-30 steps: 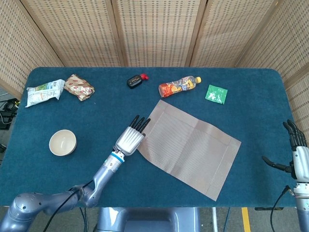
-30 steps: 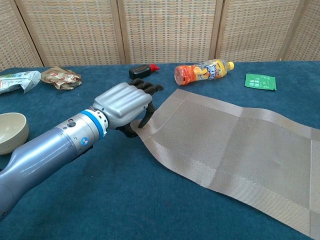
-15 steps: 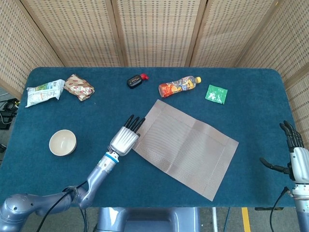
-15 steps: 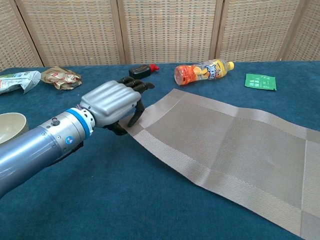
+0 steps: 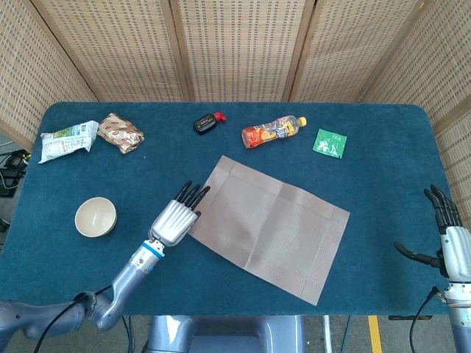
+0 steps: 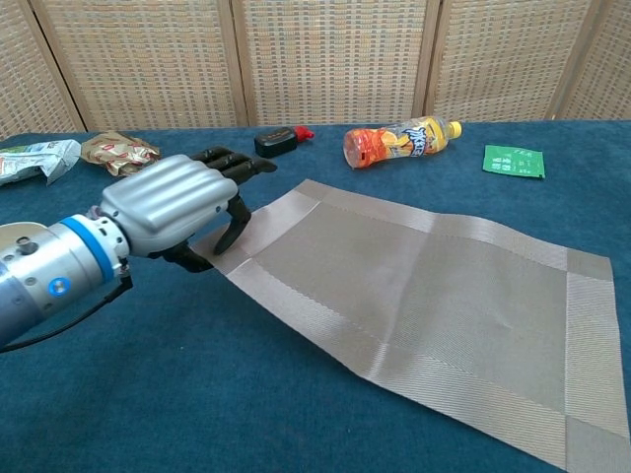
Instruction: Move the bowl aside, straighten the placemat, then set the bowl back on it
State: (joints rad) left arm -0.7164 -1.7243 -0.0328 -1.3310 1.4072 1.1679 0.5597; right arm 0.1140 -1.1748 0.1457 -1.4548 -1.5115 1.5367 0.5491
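The left hand (image 5: 175,218) rests at the near-left corner of the placemat (image 5: 268,225), knuckles up, and the chest view shows its dark index finger bent down with the thumb tucked against the mat's edge, so it appears to pinch that corner, though the contact itself is hidden under the palm. The placemat, its near-left corner raised, lies skewed on the blue table (image 5: 383,169), its long sides running diagonally toward the right. The bowl (image 5: 96,216) sits upright on bare cloth well to the left of the hand, apart from the mat. The right hand (image 5: 445,235) hovers at the table's far right edge, fingers spread and holding nothing. Along the back lie 2 snack packets (image 5: 68,140), a small black device (image 5: 204,123), a bottle (image 5: 272,132) on its side and a green sachet (image 5: 329,143).
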